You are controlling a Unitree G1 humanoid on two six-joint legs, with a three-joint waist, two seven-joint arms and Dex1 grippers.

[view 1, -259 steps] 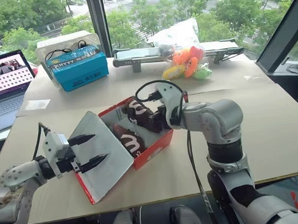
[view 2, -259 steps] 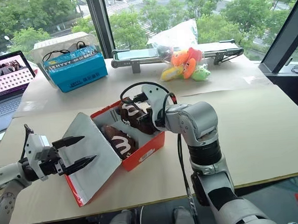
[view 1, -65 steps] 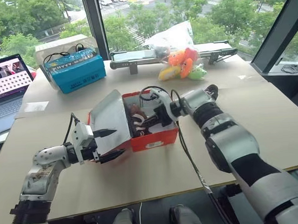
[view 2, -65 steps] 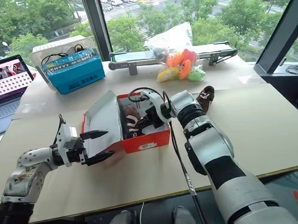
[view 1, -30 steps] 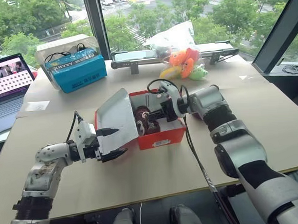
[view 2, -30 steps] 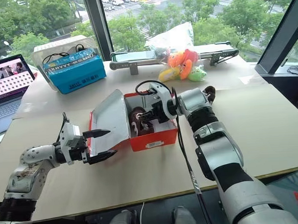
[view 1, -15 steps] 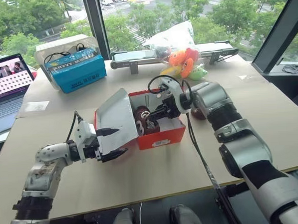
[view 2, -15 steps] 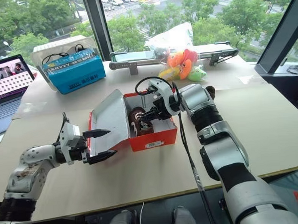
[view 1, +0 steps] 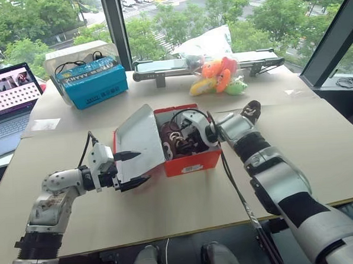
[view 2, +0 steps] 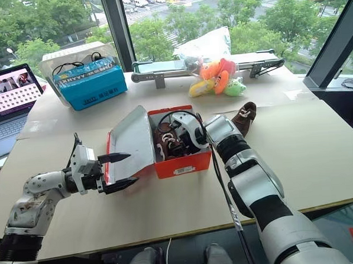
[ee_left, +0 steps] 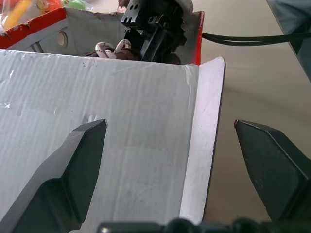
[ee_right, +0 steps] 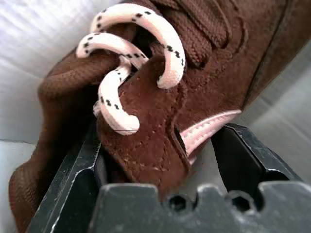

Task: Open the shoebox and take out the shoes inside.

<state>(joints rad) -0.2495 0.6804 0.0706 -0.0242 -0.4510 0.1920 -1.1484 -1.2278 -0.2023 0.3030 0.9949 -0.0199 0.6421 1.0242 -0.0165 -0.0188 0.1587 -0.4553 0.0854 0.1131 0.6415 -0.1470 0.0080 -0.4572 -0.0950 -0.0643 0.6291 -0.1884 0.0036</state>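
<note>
- Right gripper [ee_right: 160, 145] down inside the shoebox [view 1: 190, 162], mostly hidden by the box wall and cable in the head views; fingers spread either side of a brown shoe [ee_right: 160, 97], contact on the pads hard to confirm.
- Shoe toe cut off in the right wrist view; brown suede, pale speckled laces, pink-white curved stripe.
- Second shoe [view 2: 245, 116] out on the table [view 1: 320, 154], right of the box (near end partly hidden behind the right arm in the left eye view).
- Shoebox mid-table, red outside, grey-white inside, lid [view 1: 138, 143] raised toward the left.
- Left gripper [view 1: 130, 169] at the lid edge, fingers spread wide, lid edge between them, not pinching.
- Print on the box too small to make out.
</note>
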